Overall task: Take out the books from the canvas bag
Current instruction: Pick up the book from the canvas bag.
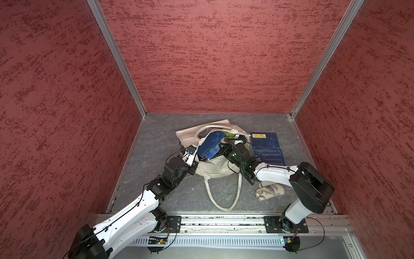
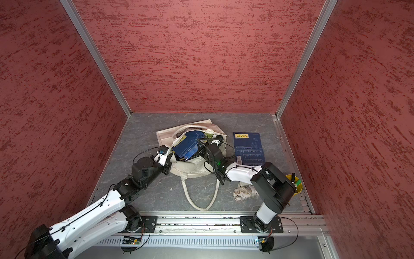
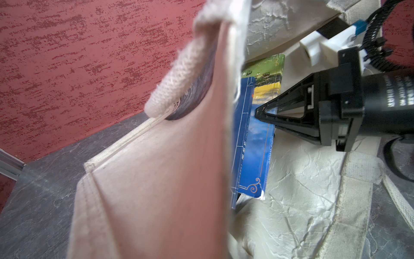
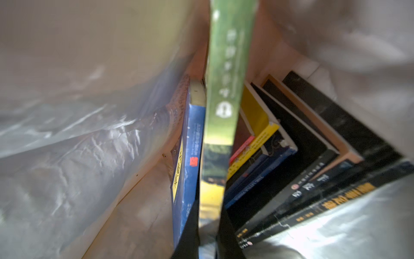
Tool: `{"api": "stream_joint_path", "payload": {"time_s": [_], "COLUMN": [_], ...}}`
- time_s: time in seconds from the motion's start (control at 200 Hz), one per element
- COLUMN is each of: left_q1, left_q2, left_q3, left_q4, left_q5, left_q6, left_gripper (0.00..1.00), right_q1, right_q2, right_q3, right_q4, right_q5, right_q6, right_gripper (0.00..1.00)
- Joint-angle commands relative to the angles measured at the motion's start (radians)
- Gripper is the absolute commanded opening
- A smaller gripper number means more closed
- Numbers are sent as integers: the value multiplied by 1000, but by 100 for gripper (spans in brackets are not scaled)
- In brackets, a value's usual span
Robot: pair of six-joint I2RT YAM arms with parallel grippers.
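Observation:
The canvas bag (image 1: 190, 134) lies on its side mid-table in both top views, its mouth toward me. Several books fill it; blue covers (image 1: 210, 145) show at the mouth. My left gripper (image 1: 195, 164) is shut on the bag's far rim; in the left wrist view the held fabric (image 3: 156, 179) hides its jaws. My right gripper (image 1: 221, 143) reaches into the mouth. In the right wrist view it (image 4: 208, 235) is shut on a green-and-yellow book (image 4: 224, 112), between a blue book (image 4: 190, 157) and yellow (image 4: 255, 112) and black books (image 4: 313, 157). One dark blue book (image 1: 267, 148) lies flat outside, right of the bag.
A white patterned pouch (image 1: 270, 190) lies near the right arm's elbow. A yellow cup (image 2: 295, 182) stands at the table's right edge. One bag handle (image 1: 224, 192) loops toward the front rail. Red walls enclose three sides.

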Motion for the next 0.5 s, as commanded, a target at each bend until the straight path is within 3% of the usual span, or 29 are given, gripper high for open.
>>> {"api": "stream_joint_path", "payload": {"time_s": [0.0,0.491], "left_q1": [4,4], "left_q2": [-15,-12], "left_q3": [25,40], "left_q4": [107,94], "left_q5": [6,19], "left_q6": [-6,-28], "left_gripper": [6,0], "right_q1": [1,42], "right_q2": [-61,-235], "right_q3": [67,87], "right_q4": [-118,-225], "right_q5": [47,55], "right_q6": [-131,-249], "right_gripper": [0,0]}}
